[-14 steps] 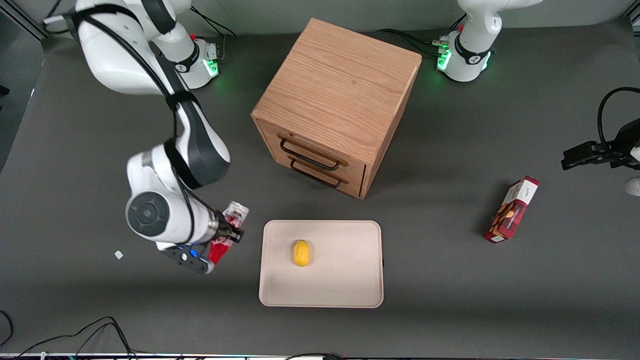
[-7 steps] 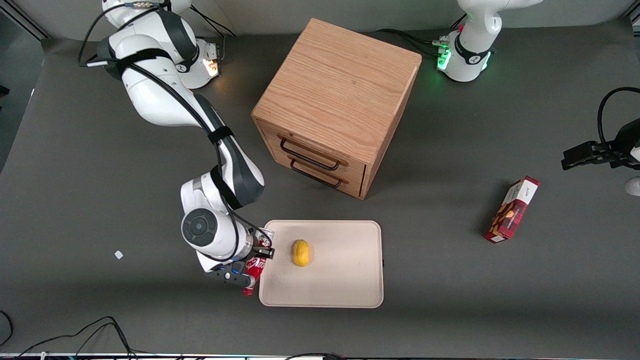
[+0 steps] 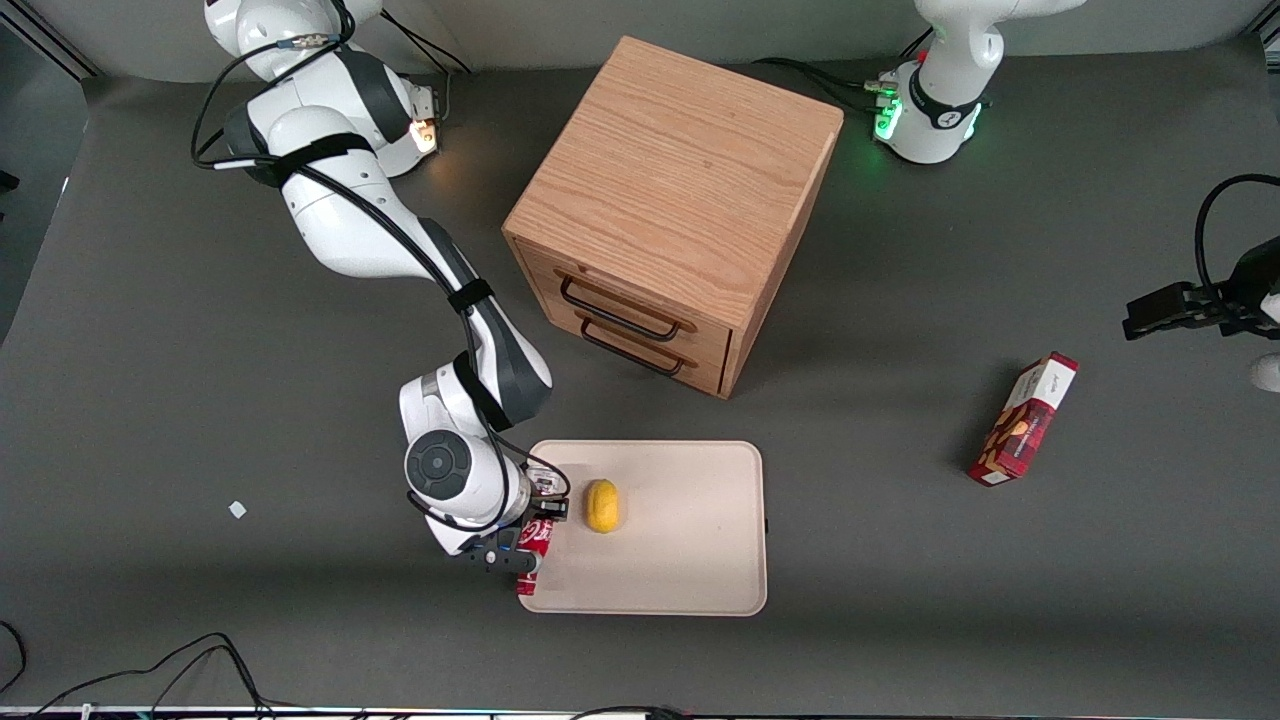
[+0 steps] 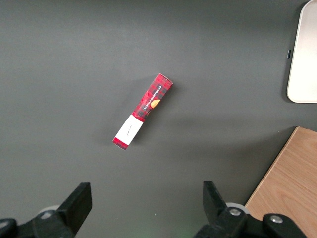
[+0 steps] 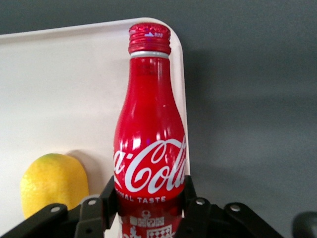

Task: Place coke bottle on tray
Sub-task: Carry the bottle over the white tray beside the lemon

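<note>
Bottle (image 5: 150, 124) sits clamped in my pincer (image 3: 531, 536), hanging over the tray (image 3: 680, 570) edge at the working arm's end, beside the lemon (image 3: 602, 505). I'd shift it further over the tray, clear of the lemon, then lower before letting go.

My gripper (image 3: 531, 535) and wrist cover most of the coke bottle (image 3: 534, 560) from the front. Up close, its bottom end is cut off at 6 o'clock. The lemon (image 5: 53, 184) is partly hidden by my fingers (image 5: 94, 218).
</note>
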`<action>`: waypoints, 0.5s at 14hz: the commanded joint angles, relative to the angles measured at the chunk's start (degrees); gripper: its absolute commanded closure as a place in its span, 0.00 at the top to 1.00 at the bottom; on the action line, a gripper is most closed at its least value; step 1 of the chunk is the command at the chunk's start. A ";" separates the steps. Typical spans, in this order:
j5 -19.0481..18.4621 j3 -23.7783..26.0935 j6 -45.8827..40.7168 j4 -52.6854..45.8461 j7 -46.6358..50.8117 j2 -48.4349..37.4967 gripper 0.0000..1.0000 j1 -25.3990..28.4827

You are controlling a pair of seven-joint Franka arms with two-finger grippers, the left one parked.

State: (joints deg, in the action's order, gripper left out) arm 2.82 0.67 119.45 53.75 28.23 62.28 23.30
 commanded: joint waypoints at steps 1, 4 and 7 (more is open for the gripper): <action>0.00 -1.02 -0.27 -2.86 -1.78 1.00 0.00 0.61; 0.00 -1.19 -0.19 -2.78 -1.95 1.52 0.00 0.61; 0.00 -1.19 -0.19 -2.60 -1.69 1.61 0.07 0.61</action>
State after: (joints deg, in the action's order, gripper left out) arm 2.82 0.31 119.45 53.49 27.50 62.89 23.30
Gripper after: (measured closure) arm 0.463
